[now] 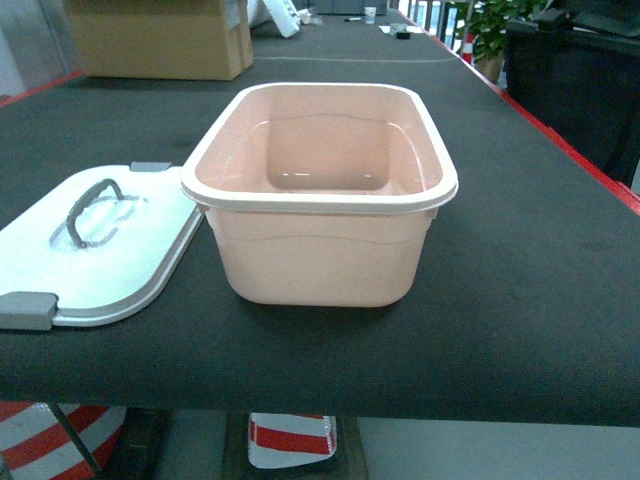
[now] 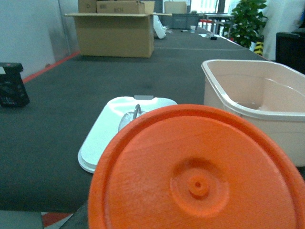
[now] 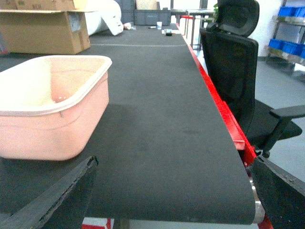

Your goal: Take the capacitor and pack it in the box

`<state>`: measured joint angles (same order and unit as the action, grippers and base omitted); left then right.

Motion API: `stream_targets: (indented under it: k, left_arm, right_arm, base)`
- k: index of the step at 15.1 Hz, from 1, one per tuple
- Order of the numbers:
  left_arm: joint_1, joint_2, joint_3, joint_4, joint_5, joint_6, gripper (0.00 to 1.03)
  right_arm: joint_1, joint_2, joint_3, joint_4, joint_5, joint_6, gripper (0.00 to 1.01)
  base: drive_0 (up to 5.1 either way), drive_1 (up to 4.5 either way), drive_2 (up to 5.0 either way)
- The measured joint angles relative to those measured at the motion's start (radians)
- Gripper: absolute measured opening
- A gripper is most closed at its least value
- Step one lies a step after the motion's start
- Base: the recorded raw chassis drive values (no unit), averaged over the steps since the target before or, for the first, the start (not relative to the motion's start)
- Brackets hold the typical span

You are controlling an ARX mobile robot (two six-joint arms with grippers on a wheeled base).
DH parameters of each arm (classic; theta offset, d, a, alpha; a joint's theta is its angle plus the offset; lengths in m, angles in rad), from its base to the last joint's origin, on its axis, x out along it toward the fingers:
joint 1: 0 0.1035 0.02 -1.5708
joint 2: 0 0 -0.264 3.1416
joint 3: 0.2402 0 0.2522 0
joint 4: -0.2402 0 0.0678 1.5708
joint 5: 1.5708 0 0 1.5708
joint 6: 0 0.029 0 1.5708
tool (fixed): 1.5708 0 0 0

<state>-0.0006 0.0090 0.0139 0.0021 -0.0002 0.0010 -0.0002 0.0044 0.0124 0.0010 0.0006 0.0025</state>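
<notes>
Left wrist view: one capacitor fills the lower part of the picture, right up against the lens. Only its round end face shows, orange-red with fine grain, a shallow ring and a small dimple at the middle. It sits over the near edge of the table. The left hand's fingers are hidden behind it, but that hand grips it.

Beyond it stands one box, pale pink with rounded corners and a paler rim, open at the top, near the middle of the table's near edge. Its one lid lies flat, touching or just beside the box on its left – white, with one grey handle and two grey latches, one at the near end and one at the far end.

The right gripper hangs at the near edge, to the right of the box, its two dark fingers spread wide with nothing between them.

Farther off: one brown cardboard carton at the table's far left, one black office chair beside the red right edge, one green plant beyond the right edge.
</notes>
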Motion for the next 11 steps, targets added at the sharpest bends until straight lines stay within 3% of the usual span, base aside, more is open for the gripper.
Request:
stream_targets:
  k: [10, 11]
  left_arm:
    - [0.000, 0.000, 0.000, -0.009, 0.000, 0.000, 0.43]
    - [-0.014, 0.009, 0.000, 0.002, -0.034, 0.007, 0.43]
  right_arm:
    - [0.000, 0.000, 0.000, -0.006, 0.000, 0.000, 0.98]
    - [0.000, 0.000, 0.000, -0.006, 0.000, 0.000, 0.98]
  base:
    - [0.0, 0.00, 0.0]
    - [0.0, 0.00, 0.0]
